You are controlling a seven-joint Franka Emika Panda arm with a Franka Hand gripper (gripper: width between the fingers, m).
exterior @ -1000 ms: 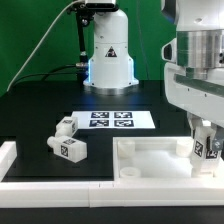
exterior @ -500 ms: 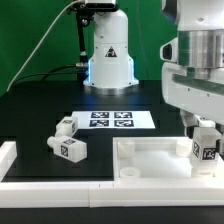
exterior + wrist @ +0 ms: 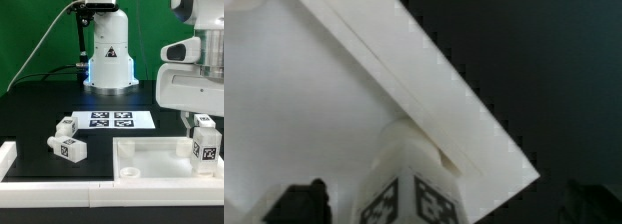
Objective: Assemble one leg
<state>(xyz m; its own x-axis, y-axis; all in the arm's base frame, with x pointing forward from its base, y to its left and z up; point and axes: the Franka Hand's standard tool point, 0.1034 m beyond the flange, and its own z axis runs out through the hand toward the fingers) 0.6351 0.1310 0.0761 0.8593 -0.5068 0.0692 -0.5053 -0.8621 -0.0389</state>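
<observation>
A white leg [image 3: 205, 141] with black-and-white tags stands upright in the corner of the large white rimmed panel [image 3: 150, 157], at the exterior view's right. My gripper [image 3: 201, 123] hangs just above it, open, with the fingers apart on either side of the leg's top and not touching it. In the wrist view the leg [image 3: 413, 185] rises between the two dark fingertips [image 3: 304, 202], with a clear gap on each side, and the panel [image 3: 304, 100] lies below. My gripper [image 3: 429, 206] holds nothing.
Two more white legs [image 3: 65, 127] [image 3: 71, 149] lie on the black table at the exterior view's left. The marker board [image 3: 110, 119] lies behind them. The arm's base [image 3: 108, 55] stands at the back. A white ledge [image 3: 60, 185] runs along the front.
The jaws have gone from shut on the leg to wide open, letting it go. The hand has shifted a little; the leg stays upright in the panel's corner.
</observation>
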